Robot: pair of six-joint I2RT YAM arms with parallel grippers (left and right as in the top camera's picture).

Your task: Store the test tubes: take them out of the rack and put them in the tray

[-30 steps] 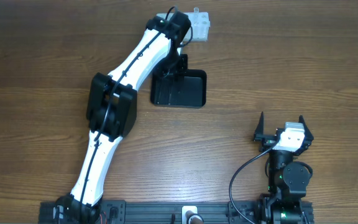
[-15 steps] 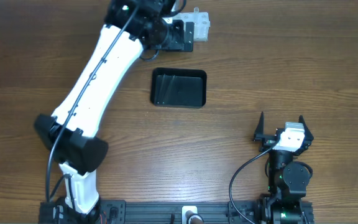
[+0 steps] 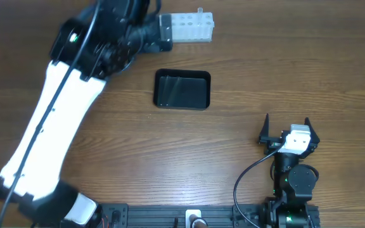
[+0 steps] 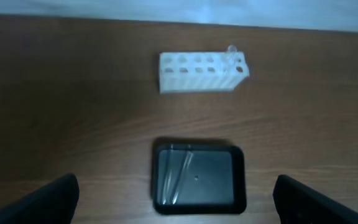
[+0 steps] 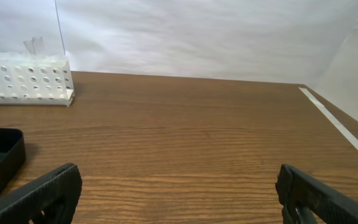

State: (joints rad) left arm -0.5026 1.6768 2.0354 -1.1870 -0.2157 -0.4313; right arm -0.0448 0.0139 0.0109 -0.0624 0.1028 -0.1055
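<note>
Holding: nothing in either pair; the left jaws are spread wide with only air between them, and the right jaws are likewise parted and empty.
Left jaws, place: high above the bench (image 3: 296,63), looking down on the tray (image 4: 197,147) with the rack (image 4: 201,71) beyond it.
Right jaws, place: low over the bench by that arm's own base, well apart from both tray and rack.
Tray: black and flat on the bench, near the rack but not touching it; clear tubes (image 4: 176,177) lie in it toward one side, their number too hard to tell.
Rack: white, standing at the far edge of the bench; one tube (image 4: 232,50) stands in a hole at one end, and the other holes look empty.
Step in hand: by my reading, the left arm drawing back after the last placement, with one tube left in the rack.
Next move: likely the left arm goes on back to its rest pose by its base, leaving the last tube standing in the rack.
</note>
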